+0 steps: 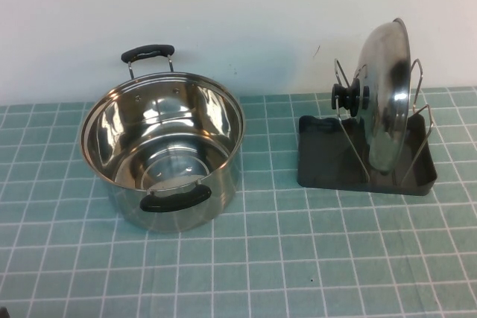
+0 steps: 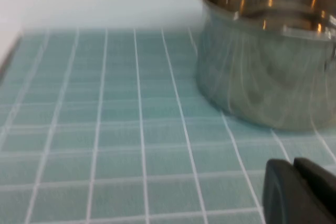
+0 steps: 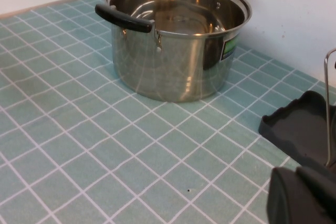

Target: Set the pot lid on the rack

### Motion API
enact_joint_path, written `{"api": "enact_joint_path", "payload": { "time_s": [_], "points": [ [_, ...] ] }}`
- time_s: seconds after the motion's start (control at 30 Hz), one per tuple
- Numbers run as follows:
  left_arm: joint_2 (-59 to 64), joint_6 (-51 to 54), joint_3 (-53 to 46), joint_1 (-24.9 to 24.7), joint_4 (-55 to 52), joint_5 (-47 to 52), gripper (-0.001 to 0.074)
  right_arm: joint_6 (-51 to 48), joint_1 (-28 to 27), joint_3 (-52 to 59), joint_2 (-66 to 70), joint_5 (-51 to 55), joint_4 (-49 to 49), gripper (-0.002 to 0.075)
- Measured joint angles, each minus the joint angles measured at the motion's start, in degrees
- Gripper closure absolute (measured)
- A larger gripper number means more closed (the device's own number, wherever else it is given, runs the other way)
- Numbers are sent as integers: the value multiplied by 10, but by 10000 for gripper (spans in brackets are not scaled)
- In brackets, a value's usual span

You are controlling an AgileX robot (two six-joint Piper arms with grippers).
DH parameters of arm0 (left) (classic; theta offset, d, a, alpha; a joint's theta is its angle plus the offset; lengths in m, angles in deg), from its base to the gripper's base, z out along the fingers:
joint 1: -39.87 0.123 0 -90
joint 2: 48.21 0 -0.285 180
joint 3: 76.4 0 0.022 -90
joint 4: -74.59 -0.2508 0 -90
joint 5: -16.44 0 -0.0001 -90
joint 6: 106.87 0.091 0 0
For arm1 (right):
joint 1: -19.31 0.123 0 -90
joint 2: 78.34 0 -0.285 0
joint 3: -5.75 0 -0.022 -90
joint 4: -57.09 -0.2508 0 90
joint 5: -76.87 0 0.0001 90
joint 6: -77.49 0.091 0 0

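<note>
The shiny domed pot lid (image 1: 389,98) stands on edge in the wire loops of the black rack (image 1: 320,165) at the right of the table, its black knob (image 1: 349,99) facing left. Neither gripper shows in the high view. My left gripper (image 2: 293,165) is shut and empty, low over the tiles, short of the steel pot (image 2: 268,61). My right gripper (image 3: 300,176) is shut and empty, high over the tiles, short of the rack (image 3: 299,129). The lid is out of both wrist views.
The open steel pot (image 1: 164,147) with two black handles stands left of centre, also in the right wrist view (image 3: 173,40). A white wall runs behind the table. The surface is teal tile (image 1: 298,258).
</note>
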Motion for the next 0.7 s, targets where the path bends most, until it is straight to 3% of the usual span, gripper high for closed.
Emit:
{"api": "enact_joint_path", "payload": {
  "time_s": [0.7],
  "points": [
    [-1,-15,1,1,1,37,736,0,0,0,0,0,0,726]
  ]
}}
